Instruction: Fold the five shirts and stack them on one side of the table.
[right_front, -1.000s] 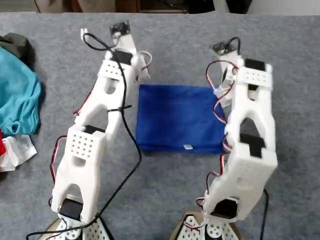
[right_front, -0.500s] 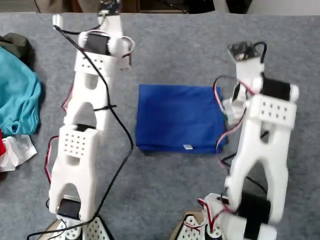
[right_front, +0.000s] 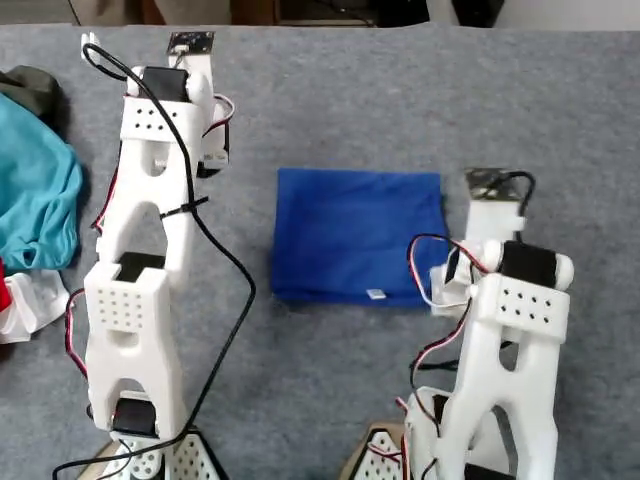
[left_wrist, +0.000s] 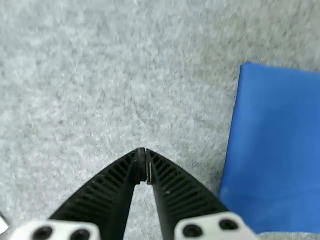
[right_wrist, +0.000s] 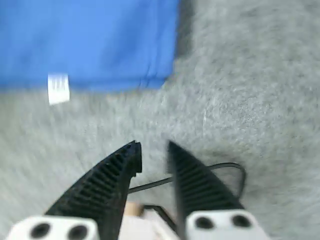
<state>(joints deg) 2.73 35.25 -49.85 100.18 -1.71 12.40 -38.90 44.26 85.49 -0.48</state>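
Note:
A blue shirt (right_front: 355, 235) lies folded into a flat rectangle in the middle of the grey table, with a small white label (right_front: 376, 294) at its near edge. My left gripper (left_wrist: 142, 156) is shut and empty over bare felt, to the left of the shirt's edge (left_wrist: 280, 150); in the high view it hangs by the left arm's far end (right_front: 212, 150). My right gripper (right_wrist: 152, 146) is slightly open with nothing in it, just off the near right corner of the blue shirt (right_wrist: 90, 40), close to the label (right_wrist: 58, 89).
At the table's left edge lies a pile of unfolded clothes: a teal shirt (right_front: 35, 195), a dark green one (right_front: 30, 85) behind it, and a white and red one (right_front: 30, 300) in front. A cable (right_wrist: 210, 172) runs under the right gripper.
Both arms have left the blue shirt's far corners. The left arm swung away to the left; the right arm drew back toward its base. The shirt stays flat.

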